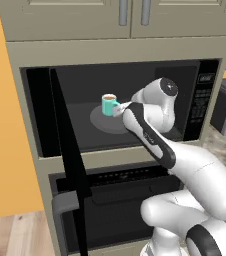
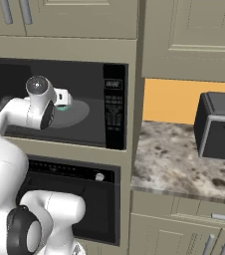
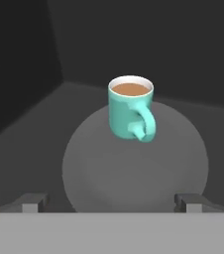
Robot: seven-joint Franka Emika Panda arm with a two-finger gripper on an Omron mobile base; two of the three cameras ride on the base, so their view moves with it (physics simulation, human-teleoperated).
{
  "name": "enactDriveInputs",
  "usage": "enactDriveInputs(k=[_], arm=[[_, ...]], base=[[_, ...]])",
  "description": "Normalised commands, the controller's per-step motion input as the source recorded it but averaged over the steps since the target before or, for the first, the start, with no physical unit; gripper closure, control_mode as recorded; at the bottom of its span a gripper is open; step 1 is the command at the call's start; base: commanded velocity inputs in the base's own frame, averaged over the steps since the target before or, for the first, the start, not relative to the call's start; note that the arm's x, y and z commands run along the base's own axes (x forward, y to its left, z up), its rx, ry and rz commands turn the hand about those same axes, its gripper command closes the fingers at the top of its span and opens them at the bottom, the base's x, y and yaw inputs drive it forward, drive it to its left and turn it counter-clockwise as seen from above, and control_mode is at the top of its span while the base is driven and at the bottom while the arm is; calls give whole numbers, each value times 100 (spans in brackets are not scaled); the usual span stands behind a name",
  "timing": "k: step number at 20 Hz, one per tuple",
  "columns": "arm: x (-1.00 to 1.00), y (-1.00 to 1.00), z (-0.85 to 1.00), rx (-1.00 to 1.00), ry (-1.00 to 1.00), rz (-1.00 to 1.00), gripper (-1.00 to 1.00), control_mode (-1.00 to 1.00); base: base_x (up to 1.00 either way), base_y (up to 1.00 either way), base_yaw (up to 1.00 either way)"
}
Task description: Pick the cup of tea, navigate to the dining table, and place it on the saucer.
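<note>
The cup of tea (image 3: 130, 109) is a teal mug with brown liquid, upright on the grey round turntable (image 3: 134, 168) inside the open microwave, its handle turned toward the hand camera. It also appears on the turntable in the left base view as the cup of tea (image 1: 108, 104), and as a sliver of teal (image 2: 62, 107) past the hand. My gripper (image 3: 111, 201) is open, fingers spread wide, just short of the cup with a gap between them. The gripper (image 1: 118, 110) sits just right of the mug inside the cavity. The dining table and the saucer are out of view.
The microwave door (image 1: 67, 150) hangs open at the left, edge-on beside the arm. A dark oven (image 1: 115, 200) sits below. To the right is a granite counter (image 2: 184, 159) with a dark appliance (image 2: 221, 127). Cabinets close in above.
</note>
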Motion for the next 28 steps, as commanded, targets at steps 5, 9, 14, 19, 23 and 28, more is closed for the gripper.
enactDriveInputs(k=[5, 9, 14, 19, 23, 28], arm=[[36, -31, -36, 0, 0, 0, -100, -100], [25, -13, -10, 0, 0, 0, -100, -100], [46, 0, 5, 3, 1, 0, -100, -100], [47, 6, 0, 0, 1, 0, -100, -100], [37, 11, 0, 0, 0, 0, -100, -100], [18, 4, -6, 1, 0, 0, -100, -100]], base=[[0, 0, 0], [0, 0, 0], [0, 0, 0], [0, 0, 0], [0, 0, 0], [0, 0, 0]])
